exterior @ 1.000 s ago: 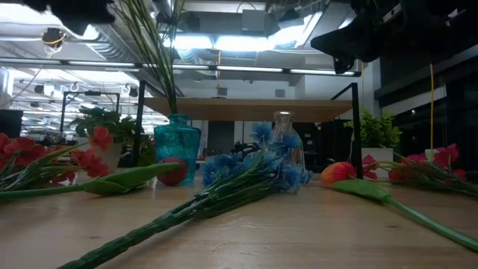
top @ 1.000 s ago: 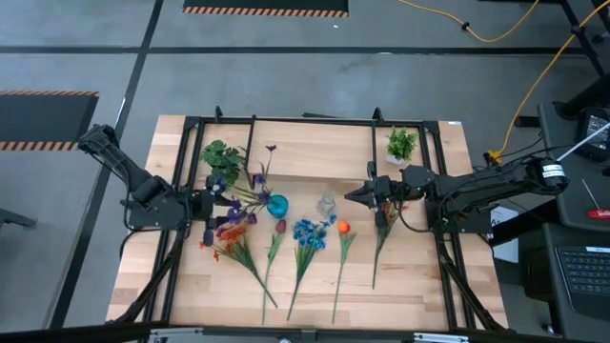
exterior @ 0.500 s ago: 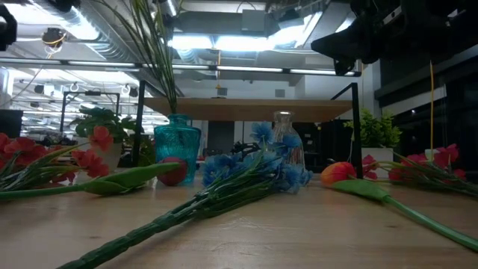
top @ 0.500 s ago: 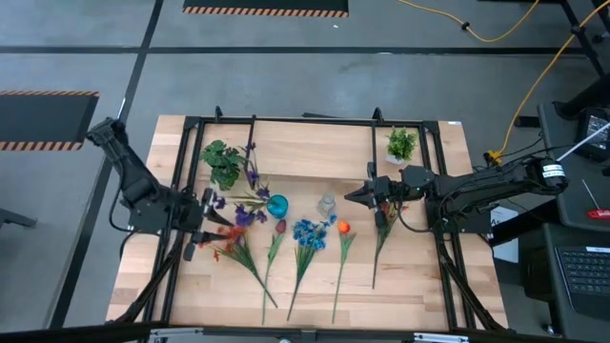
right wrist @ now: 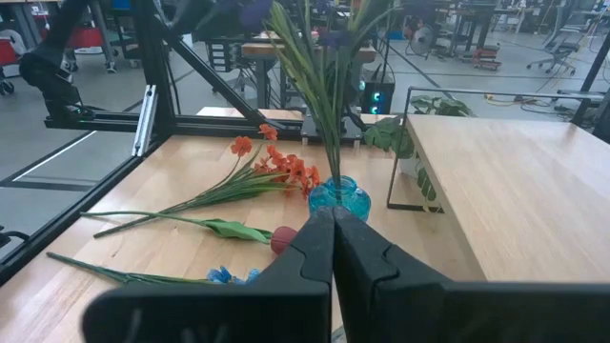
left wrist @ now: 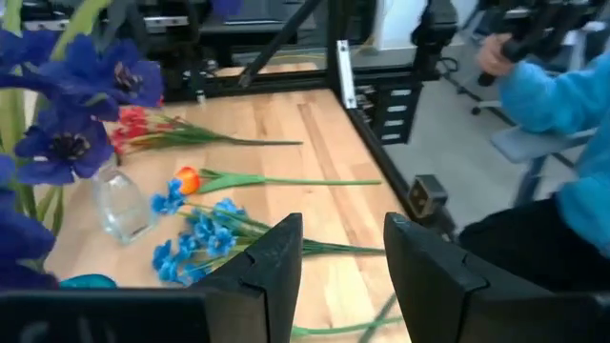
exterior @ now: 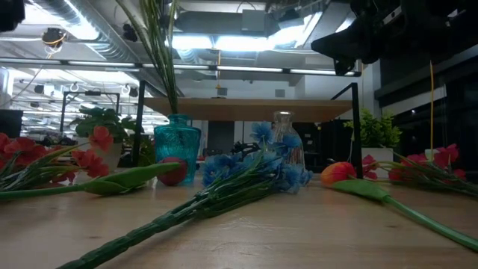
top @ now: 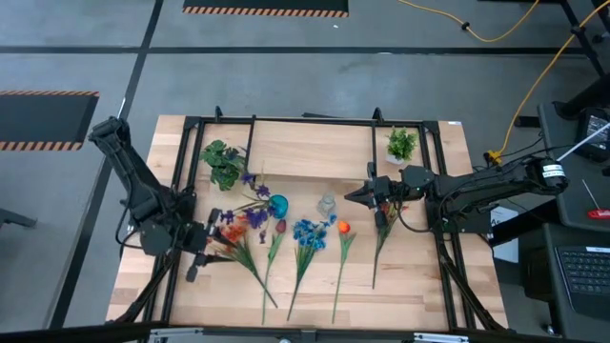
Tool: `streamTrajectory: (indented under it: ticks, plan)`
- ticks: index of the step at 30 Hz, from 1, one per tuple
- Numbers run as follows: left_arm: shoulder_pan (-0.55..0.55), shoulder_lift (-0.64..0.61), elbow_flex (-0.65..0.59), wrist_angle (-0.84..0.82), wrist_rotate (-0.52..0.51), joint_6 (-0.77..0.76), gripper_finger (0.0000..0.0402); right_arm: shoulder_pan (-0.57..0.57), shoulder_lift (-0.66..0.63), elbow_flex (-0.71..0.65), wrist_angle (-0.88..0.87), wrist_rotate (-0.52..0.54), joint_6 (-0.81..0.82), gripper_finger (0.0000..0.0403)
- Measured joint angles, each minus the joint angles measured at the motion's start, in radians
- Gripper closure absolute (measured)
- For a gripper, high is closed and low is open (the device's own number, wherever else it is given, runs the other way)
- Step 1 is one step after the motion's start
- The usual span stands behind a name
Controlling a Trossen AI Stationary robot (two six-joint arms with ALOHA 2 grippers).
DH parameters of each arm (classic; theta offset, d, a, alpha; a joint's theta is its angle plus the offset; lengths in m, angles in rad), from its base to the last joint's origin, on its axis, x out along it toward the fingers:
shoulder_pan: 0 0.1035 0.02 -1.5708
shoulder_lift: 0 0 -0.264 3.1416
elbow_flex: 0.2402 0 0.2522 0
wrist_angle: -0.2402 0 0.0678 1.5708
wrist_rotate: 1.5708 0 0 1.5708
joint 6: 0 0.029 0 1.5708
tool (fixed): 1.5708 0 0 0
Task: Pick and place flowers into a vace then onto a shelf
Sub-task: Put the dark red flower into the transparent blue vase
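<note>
Purple spray [top: 250,183] stands in teal vase [top: 277,205]. Left gripper [top: 203,250] jaws spread, empty; right gripper [top: 351,195] jaws pressed together. Next: pick orange spray [top: 229,238].

Both arms are dark, near-black, built of slim tubular links joined by chunkier rounded joint housings. The right arm [top: 496,186] carries a small white label patch near its outer joint, and a thin black cable loops beneath its forearm. The left arm [top: 133,181] is the same matte black, with a blocky wrist section. The left gripper [left wrist: 343,262] has two flat, angular black fingers [left wrist: 276,267] with bevelled edges and stepped inner faces. The right gripper [right wrist: 332,250] has smooth, tapering black fingers with rounded shoulders
</note>
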Motion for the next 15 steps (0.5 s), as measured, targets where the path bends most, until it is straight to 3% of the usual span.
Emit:
streamTrajectory:
  ticks: [4, 15]
  plan:
    - [-0.004, 0.091, 0.0, 0.058, -0.05, -0.011, 0.0258, 0.0, 0.0, 0.0, 0.0, 0.0, 0.0, 0.0398]
    - [0.021, 0.334, 0.0, 0.303, -0.051, -0.048, 0.0258, 0.0, 0.0, 0.0, 0.0, 0.0, 0.026, 0.0398]
